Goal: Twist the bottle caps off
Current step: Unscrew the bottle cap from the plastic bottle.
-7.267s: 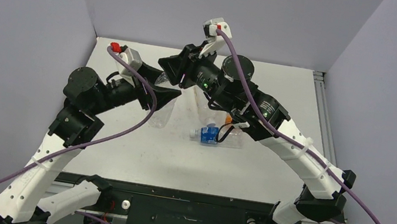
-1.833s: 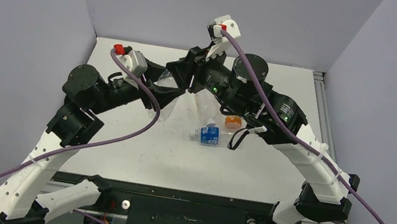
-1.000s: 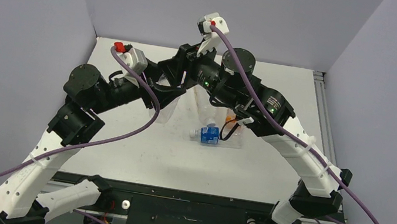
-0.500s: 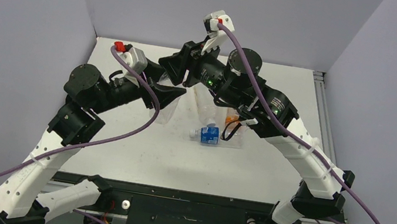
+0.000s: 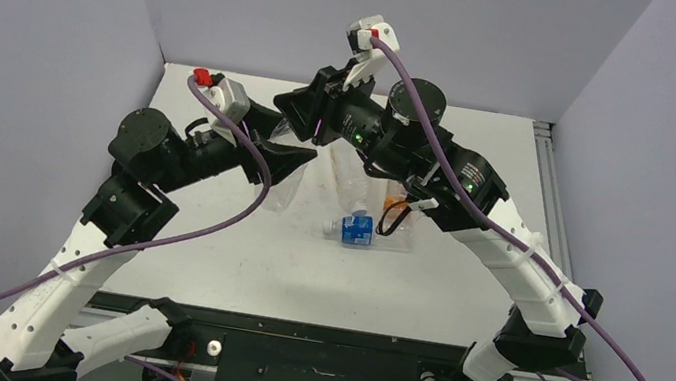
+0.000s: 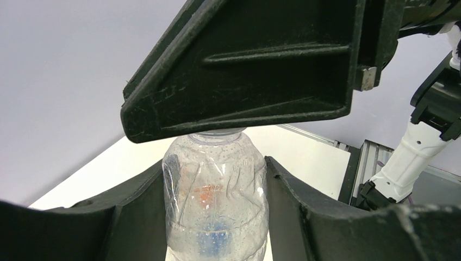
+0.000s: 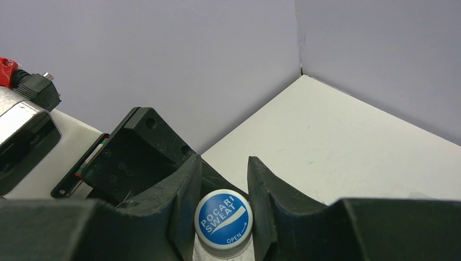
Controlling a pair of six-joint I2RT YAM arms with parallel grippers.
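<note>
Here, over the white table (image 5: pixel 232 266), the left gripper (image 6: pixel 215 179) grips a clear bottle (image 6: pixel 217 228) by its body, one finger on each side, in the upper centre of the overhead frame. The right gripper (image 7: pixel 223 174) meets it from above, jaws drawn narrow onto the bottle's cap (image 7: pixel 223 223), blue-topped and marked "POCARI SWEAT". Mid-frame, a blue-labelled bottle (image 5: pixel 357 228) lies on the table. Just beside it is what appears to be an orange bottle (image 5: pixel 393 202), largely hidden by the right arm.
</note>
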